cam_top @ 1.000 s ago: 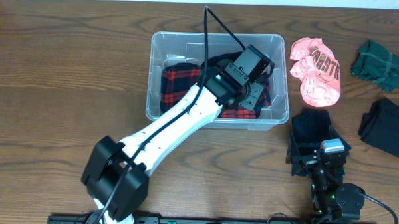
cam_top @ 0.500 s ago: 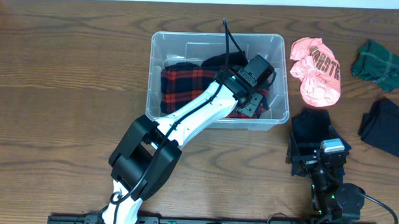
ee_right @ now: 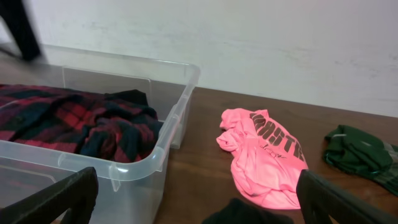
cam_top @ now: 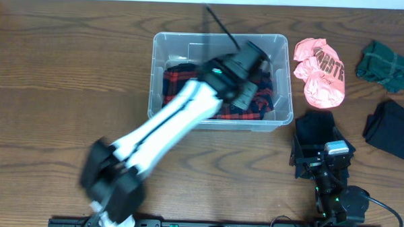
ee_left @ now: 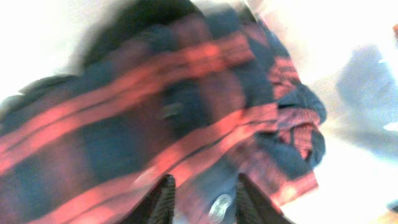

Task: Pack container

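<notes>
The clear rectangular plastic container [cam_top: 155,92] stands mid-table, a red-and-black plaid shirt [cam_top: 179,86] bunched inside. The left gripper [ee_left: 202,199] is seen spread just above it, the right gripper [ee_right: 198,193] parted, idle. A fold could be snagged and dragged out

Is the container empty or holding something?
Holding something: a crumpled red-and-black plaid garment lies inside the container.
</notes>
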Robot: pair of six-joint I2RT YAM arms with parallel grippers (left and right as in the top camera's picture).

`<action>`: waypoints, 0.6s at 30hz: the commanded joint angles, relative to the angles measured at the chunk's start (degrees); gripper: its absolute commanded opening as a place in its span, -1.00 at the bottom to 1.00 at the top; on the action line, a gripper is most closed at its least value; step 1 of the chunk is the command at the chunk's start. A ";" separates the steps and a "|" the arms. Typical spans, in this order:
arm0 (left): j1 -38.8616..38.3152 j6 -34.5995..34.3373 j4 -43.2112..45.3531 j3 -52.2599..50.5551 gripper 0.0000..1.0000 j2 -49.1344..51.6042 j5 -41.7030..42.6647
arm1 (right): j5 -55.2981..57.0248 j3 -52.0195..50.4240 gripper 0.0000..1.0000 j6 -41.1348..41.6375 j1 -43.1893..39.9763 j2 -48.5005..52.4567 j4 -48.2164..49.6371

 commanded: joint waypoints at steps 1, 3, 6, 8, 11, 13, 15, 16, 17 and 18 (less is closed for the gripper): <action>4.85 0.33 -2.54 1.77 -0.04 -8.61 -2.05 | 0.13 -0.20 0.99 -0.66 -0.52 -0.28 -0.09; 8.20 0.33 -4.26 1.75 0.15 -12.07 -2.05 | 0.13 -0.20 0.98 -0.66 -0.52 -0.28 -0.09; 13.38 0.33 -7.08 1.75 0.47 -15.19 -2.03 | 0.13 -0.20 0.99 -0.66 -0.52 -0.28 -0.09; 16.74 0.31 -9.31 1.75 0.64 -15.96 -2.01 | 0.13 -0.20 0.98 -0.66 -0.52 -0.28 -0.09; 21.68 0.31 -12.81 1.42 0.80 -15.72 -2.01 | 0.13 -0.20 0.98 -0.66 -0.52 -0.28 -0.09; 24.57 0.31 -14.40 0.72 0.85 -15.41 -2.01 | 0.13 -0.20 0.98 -0.66 -0.52 -0.28 -0.09; 27.36 0.31 -15.12 -0.42 0.87 -15.30 -1.73 | 0.13 -0.20 0.99 -0.66 -0.52 -0.28 -0.09; 28.57 0.31 -15.15 -1.11 0.88 -15.30 -1.55 | 0.13 -0.20 0.98 -0.66 -0.52 -0.28 -0.09; 29.55 0.33 -15.12 -1.68 0.89 -15.30 -1.55 | 0.15 -0.20 0.99 -0.68 -0.52 -0.28 -0.09; 30.77 0.33 -15.15 -2.29 0.91 -15.30 -1.57 | 0.22 -0.20 0.98 -0.70 -0.52 -0.28 -0.09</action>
